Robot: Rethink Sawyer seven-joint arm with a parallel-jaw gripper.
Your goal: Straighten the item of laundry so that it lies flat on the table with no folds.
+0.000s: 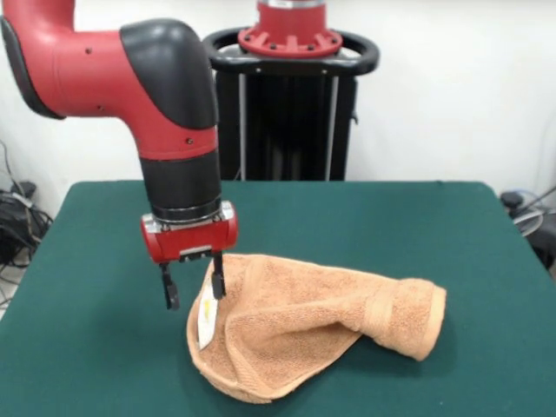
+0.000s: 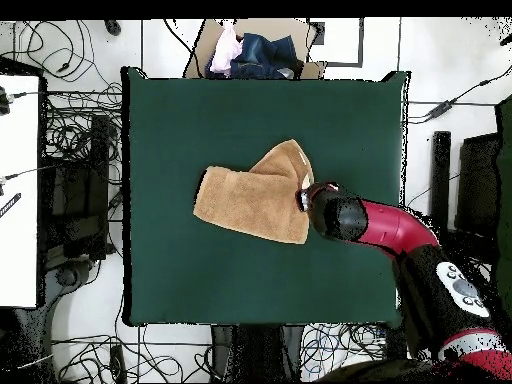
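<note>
The small orange-tan terry-cloth hand towel [image 1: 304, 326] lies at the lower centre of the front view, on the dark green felt-topped table [image 1: 434, 234]. It is not flat: one part is folded over the rest, a thick rolled fold stands at its right end, and its left edge curls upward, with a small white label [image 1: 207, 318] showing there. In the overhead view the towel [image 2: 255, 195] sits near the middle of the table [image 2: 200, 110], with a triangular flap doubled over its upper right part.

The red and black tool [image 1: 193, 282] hangs at the towel's raised left edge in the front view. Its two dark fingers stand apart; one sits at the cloth's rim just above the label, the other is clear of the cloth over bare table. Whether the rim lies between them cannot be told for certain. The red arm comes down from the upper left of that frame; the black pedestal [image 1: 291, 113] stands behind the table at the top centre.

The step in hand appears to be taking hold of the curled edge. The next move likely calls for closing on that rim, then drawing it outward and low across the table, so the doubled flap opens without dragging the whole towel along.
</note>
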